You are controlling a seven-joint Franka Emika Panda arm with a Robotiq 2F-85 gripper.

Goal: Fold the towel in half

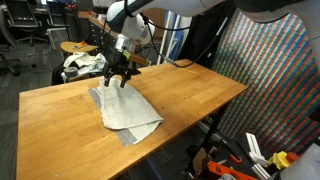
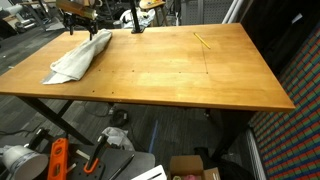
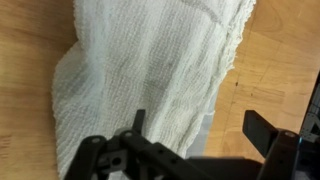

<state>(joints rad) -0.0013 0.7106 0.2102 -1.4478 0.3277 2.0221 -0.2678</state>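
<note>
The towel (image 1: 125, 110) is an off-white, wrinkled cloth lying bunched on the wooden table (image 1: 190, 90), near its front edge. In the other exterior view the towel (image 2: 78, 58) lies at the table's far left corner. My gripper (image 1: 117, 78) hangs just above the towel's far end, open, with nothing between its fingers. In the wrist view the towel (image 3: 150, 70) fills the upper left. The gripper (image 3: 200, 128) straddles the towel's right edge, where a grey border strip (image 3: 205, 125) shows. One fingertip (image 3: 138, 120) is over cloth, the other over bare wood.
A patterned cloth bundle (image 1: 80, 65) sits beside a small round stand behind the table. A thin yellow stick (image 2: 203, 40) lies on the far right of the tabletop (image 2: 180, 70). Tools litter a dark side table in front, with a box beside it.
</note>
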